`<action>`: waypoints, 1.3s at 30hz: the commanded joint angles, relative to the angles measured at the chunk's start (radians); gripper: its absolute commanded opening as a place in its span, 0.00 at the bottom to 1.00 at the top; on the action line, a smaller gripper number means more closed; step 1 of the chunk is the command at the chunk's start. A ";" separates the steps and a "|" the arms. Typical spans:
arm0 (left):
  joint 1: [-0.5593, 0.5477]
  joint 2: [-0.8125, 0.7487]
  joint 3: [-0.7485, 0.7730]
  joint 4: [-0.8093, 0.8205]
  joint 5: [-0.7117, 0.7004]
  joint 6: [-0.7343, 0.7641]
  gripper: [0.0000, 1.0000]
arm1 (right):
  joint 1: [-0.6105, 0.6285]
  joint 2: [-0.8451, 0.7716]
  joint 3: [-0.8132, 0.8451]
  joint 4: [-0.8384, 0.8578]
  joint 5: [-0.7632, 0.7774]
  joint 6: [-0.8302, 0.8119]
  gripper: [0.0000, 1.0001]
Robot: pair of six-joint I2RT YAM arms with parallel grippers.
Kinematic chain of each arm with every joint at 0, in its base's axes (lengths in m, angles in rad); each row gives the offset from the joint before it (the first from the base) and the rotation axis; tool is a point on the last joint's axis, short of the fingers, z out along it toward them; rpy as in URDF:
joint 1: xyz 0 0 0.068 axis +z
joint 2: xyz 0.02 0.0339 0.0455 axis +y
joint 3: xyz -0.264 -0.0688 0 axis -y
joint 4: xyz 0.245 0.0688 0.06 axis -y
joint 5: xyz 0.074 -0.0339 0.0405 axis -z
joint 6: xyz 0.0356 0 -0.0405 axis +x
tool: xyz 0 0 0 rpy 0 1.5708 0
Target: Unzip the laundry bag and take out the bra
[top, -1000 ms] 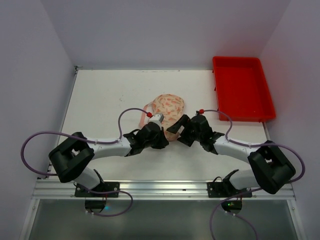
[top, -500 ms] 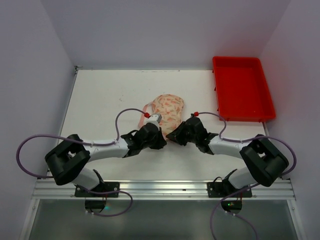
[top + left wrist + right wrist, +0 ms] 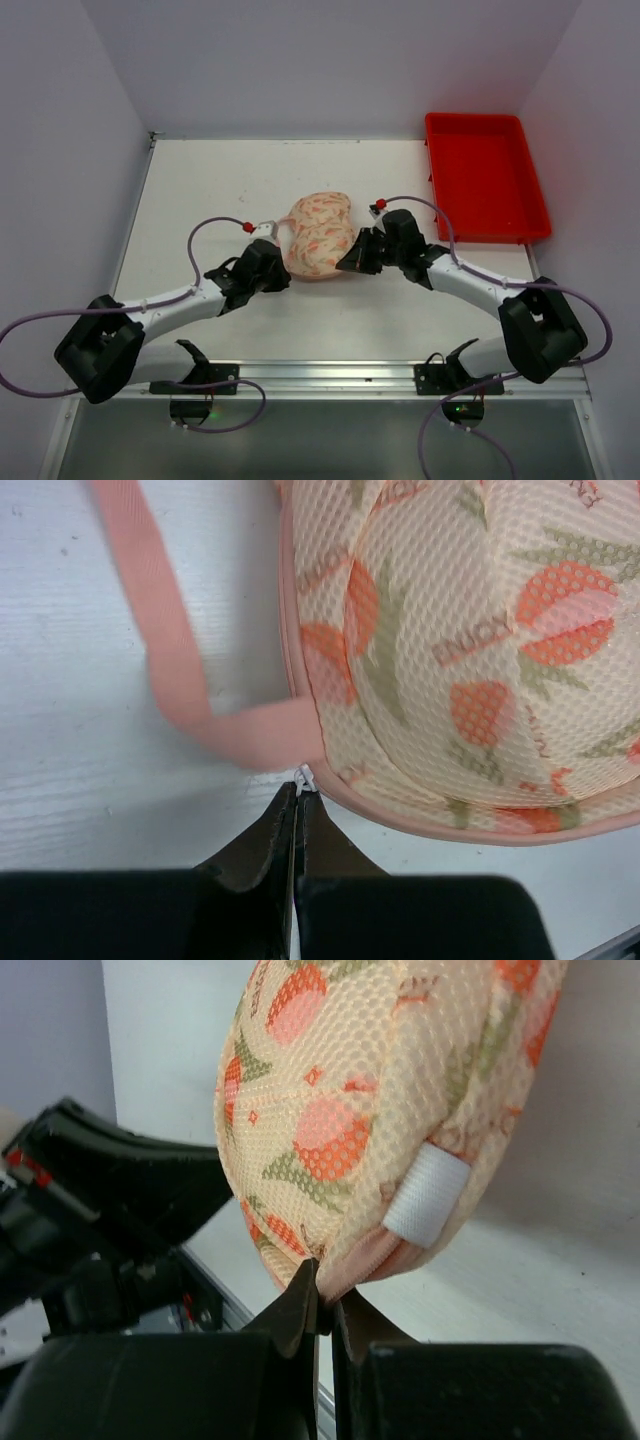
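White counter carries everything. Left gripper, fingers pressed together, pinches the small white zip pull at the pink-trimmed edge of the laundry bag, beside its loop strap. The bag lies mid-counter, between both arms. Right gripper is clamped on its opposite edge. Red tray sits far right.

The laundry bag is matt open-mesh cloth, printed. The strap ahead of the left gripper is matt woven tape. Its fingers are smooth matt black. The table is white, matt, faintly grained.
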 commanded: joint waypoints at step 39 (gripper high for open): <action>-0.133 0.249 0.213 0.177 0.232 -0.064 0.00 | 0.054 0.019 -0.113 0.279 0.167 0.331 0.95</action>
